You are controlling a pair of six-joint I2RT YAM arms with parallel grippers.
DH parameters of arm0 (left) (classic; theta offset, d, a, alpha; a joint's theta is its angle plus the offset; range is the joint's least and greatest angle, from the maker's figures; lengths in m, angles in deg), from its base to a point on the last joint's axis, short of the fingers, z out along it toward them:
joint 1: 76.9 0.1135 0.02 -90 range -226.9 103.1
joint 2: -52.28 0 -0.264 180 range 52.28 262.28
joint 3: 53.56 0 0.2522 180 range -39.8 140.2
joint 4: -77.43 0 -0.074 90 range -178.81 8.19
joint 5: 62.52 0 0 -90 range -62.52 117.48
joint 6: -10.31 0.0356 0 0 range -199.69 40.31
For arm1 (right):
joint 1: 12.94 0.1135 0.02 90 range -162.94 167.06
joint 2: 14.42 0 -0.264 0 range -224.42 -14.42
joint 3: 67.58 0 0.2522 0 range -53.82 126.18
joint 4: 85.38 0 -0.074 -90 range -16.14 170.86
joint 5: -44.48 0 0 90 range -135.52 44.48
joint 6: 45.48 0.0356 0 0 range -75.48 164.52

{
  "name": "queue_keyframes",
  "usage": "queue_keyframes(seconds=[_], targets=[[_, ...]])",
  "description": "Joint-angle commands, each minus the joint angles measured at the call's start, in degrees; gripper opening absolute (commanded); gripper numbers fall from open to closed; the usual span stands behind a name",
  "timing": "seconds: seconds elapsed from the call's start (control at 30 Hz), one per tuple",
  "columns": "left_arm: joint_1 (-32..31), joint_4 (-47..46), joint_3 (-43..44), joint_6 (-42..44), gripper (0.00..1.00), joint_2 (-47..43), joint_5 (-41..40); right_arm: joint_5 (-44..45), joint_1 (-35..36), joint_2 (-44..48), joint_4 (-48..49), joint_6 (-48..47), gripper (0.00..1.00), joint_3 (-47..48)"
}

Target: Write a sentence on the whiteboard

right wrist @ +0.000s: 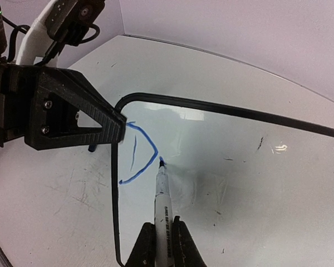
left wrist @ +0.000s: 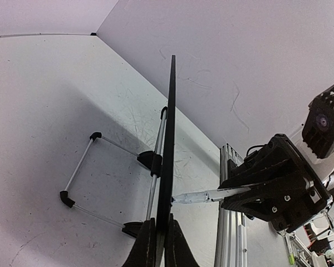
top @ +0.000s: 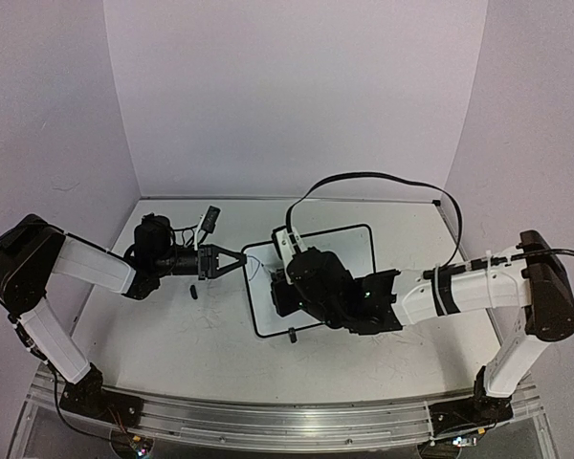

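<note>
The whiteboard (top: pixel 349 244) leans on its wire stand in the middle of the table. My left gripper (top: pixel 239 260) is shut on its left edge; in the left wrist view the board (left wrist: pixel 170 128) shows edge-on between the black fingers (left wrist: pixel 147 245). My right gripper (right wrist: pixel 162 225) is shut on a white marker (right wrist: pixel 162 200), and the marker's blue tip rests on the board's face (right wrist: pixel 239 167). Of the sentence, only a blue D-like outline (right wrist: pixel 147 146) with a short inner stroke shows, near the board's left edge. From the left wrist the marker (left wrist: pixel 203 196) meets the board from the right.
A small dark cap-like piece (top: pixel 193 292) lies on the tabletop left of the board. A black cable (top: pixel 364 177) arcs over the board from the right arm. A small black camera is mounted on the left gripper. The wire stand (left wrist: pixel 80 167) juts out behind the board.
</note>
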Motion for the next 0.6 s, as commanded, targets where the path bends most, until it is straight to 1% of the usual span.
queue_keyframes(seconds=[0.0,0.3,0.57], targets=[[-0.32,-1.21,2.12,-1.79,0.0,-0.55,2.73,0.85,0.27,0.7,-1.28,2.26,0.0,-1.33],[-0.31,-1.1,2.03,-1.86,0.0,-0.6,2.8,0.22,0.97,0.59,-1.29,3.86,0.0,-2.25],[-0.33,-1.1,2.03,-1.88,0.0,-0.59,2.9,0.14,0.97,0.26,-1.23,3.17,0.0,-1.62]])
